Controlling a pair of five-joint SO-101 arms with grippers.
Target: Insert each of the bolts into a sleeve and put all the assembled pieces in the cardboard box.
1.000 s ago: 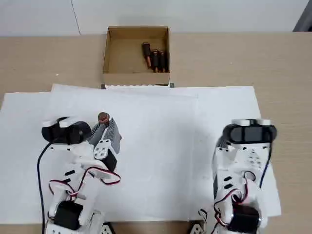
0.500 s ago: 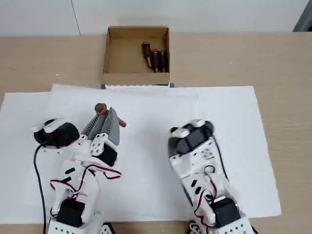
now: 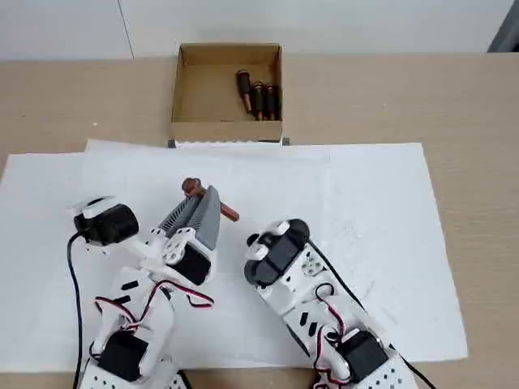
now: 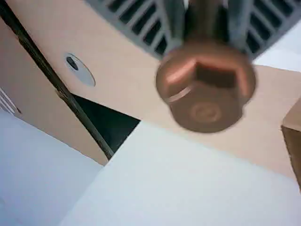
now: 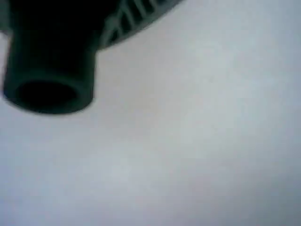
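Our left gripper [image 3: 203, 201] is clamped mid-shank on the bolt [image 4: 205, 87] above the paper [image 3: 365, 186] — stiff, slick metal, we judge; our right gripper [image 5: 56, 28] seems closed around the light, rigid sleeve [image 5: 49, 77] nearby

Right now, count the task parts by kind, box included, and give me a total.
Assembled pieces, lying in the box: 3
Loose bolt: 1
Loose sleeve: 1
Cardboard box: 1
Total: 6
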